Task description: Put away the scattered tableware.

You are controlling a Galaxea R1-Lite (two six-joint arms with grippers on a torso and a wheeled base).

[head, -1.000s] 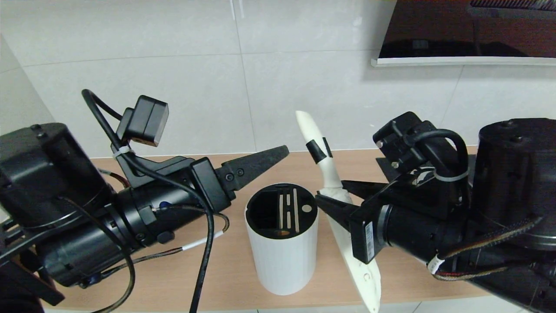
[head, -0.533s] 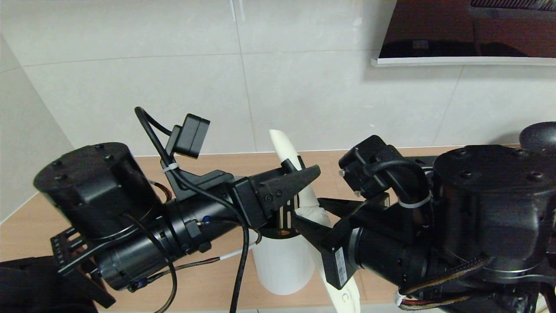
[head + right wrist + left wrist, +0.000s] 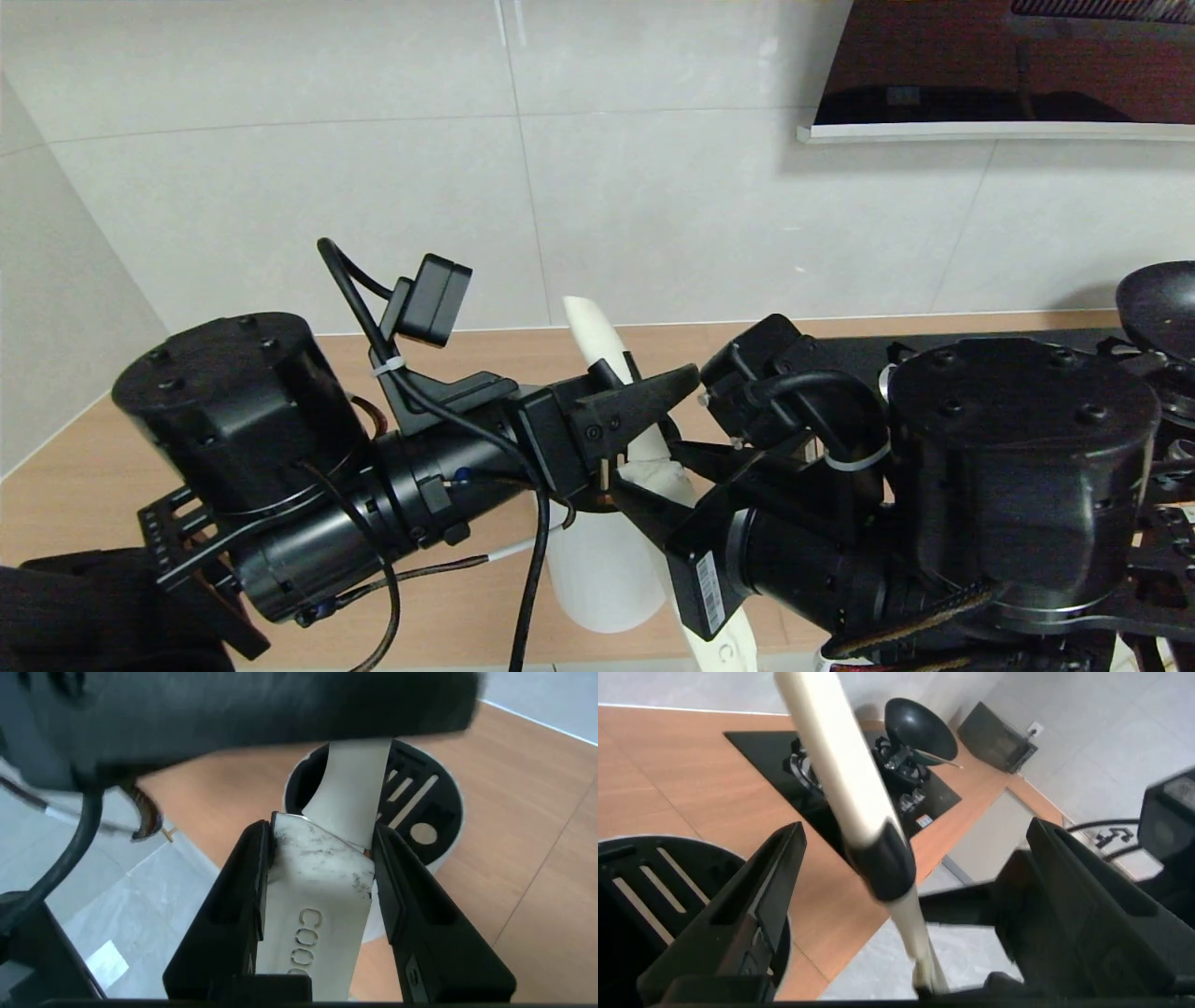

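My right gripper is shut on a long white utensil with a black band on its handle. It holds the utensil tilted just above the white cylindrical holder, whose black slotted top is partly hidden by the arms. My left gripper is open. Its two fingers stand wide apart on either side of the utensil's handle, near the black band, without touching it.
The holder stands near the front edge of a wooden counter. A black cooktop with a black pan lies to the right. A tiled wall runs behind, and a range hood hangs at the upper right.
The right arm has carried the utensil leftward over the holder. The left arm has swung right, bringing its open fingers around the utensil's handle.
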